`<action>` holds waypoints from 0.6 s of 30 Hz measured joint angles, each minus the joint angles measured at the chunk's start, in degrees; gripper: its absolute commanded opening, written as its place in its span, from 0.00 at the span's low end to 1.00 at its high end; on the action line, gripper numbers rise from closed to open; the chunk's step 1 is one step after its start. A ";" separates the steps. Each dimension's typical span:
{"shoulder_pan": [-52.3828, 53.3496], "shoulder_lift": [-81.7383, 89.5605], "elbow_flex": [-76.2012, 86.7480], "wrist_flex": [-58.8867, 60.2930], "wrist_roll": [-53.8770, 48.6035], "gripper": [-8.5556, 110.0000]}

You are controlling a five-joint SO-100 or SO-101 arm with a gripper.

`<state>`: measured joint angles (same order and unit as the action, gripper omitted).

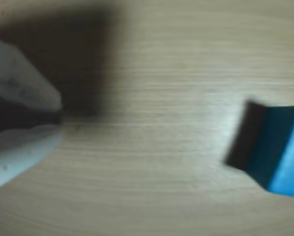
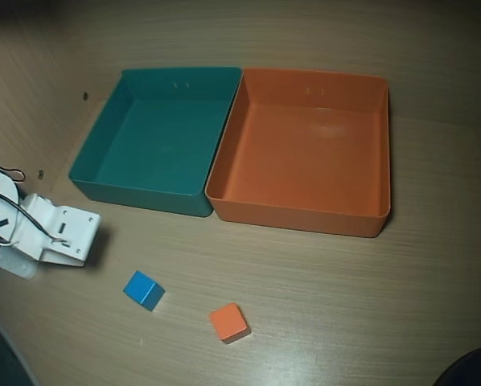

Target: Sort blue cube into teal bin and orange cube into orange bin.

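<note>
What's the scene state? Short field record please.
blue cube: on table, outside bins, nearest the claw
orange cube: on table, right of blue cube in overhead view
teal bin: empty, touching orange bin
orange bin: empty
claw: at left in wrist view, holds nothing, looks nearly closed but blurred
sorted: none yet

Bare table around blue cube; orange cube near, apart.
</note>
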<state>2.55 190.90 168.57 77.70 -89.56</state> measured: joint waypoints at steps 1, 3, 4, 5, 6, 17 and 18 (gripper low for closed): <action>0.00 -1.41 -1.67 0.00 0.00 0.25; 0.00 -4.83 -5.10 0.00 0.00 0.29; 0.00 -7.12 -7.03 0.00 0.00 0.31; 0.00 -9.58 -9.14 0.00 0.00 0.32; 0.00 -12.30 -11.51 0.00 0.00 0.33; 0.00 -46.93 -41.13 0.00 0.00 0.35; 0.00 -50.10 -43.95 0.00 0.00 0.35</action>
<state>2.55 140.80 124.63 77.70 -89.56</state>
